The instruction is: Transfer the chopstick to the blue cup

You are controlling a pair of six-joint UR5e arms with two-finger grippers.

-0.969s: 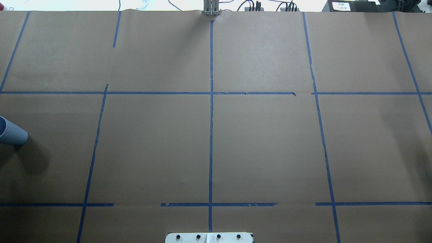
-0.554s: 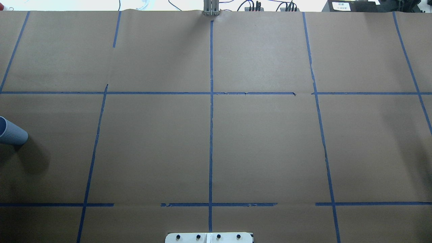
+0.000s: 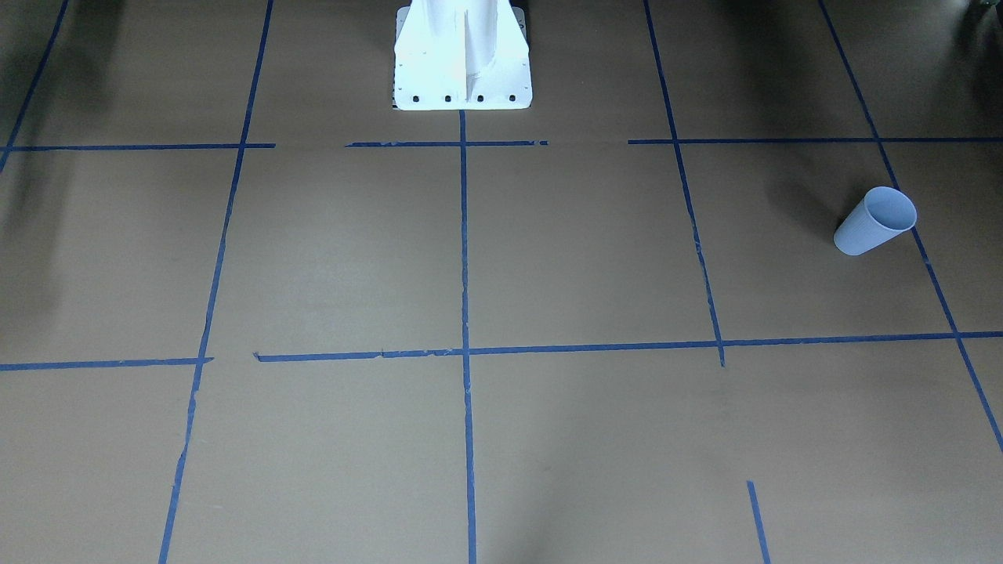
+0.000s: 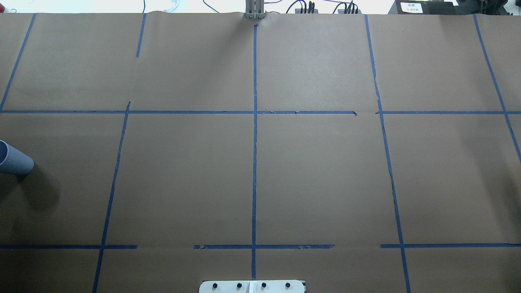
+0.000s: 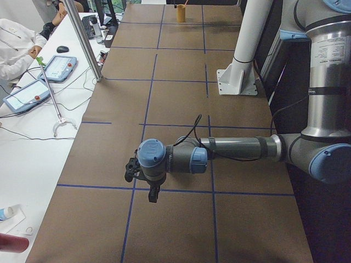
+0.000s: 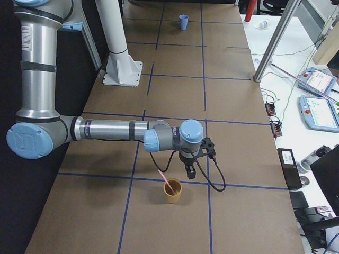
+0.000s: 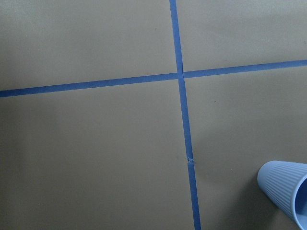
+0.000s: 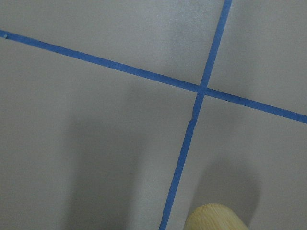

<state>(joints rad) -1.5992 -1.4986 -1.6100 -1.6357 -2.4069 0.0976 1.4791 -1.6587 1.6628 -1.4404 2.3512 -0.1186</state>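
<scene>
The blue cup [image 3: 876, 222] stands upright on the brown table at my left end; it also shows in the overhead view [image 4: 14, 159], the exterior right view [image 6: 183, 21] and the left wrist view [image 7: 288, 191]. The pale pink chopstick [image 6: 168, 182] leans in a tan cup [image 6: 172, 191] at my right end; that cup's lower side shows in the right wrist view [image 8: 216, 218]. My right gripper [image 6: 189, 171] hangs just beside and above the tan cup. My left gripper [image 5: 152, 193] hovers over the table near the blue cup. I cannot tell whether either is open or shut.
The white robot pedestal [image 3: 462, 70] stands at the table's near middle edge. Blue tape lines [image 4: 254, 162] grid the brown paper. A metal post [image 6: 275, 42] and a side table with tablets [image 5: 33, 93] lie along the far edge, and a person [image 5: 13, 46] sits there.
</scene>
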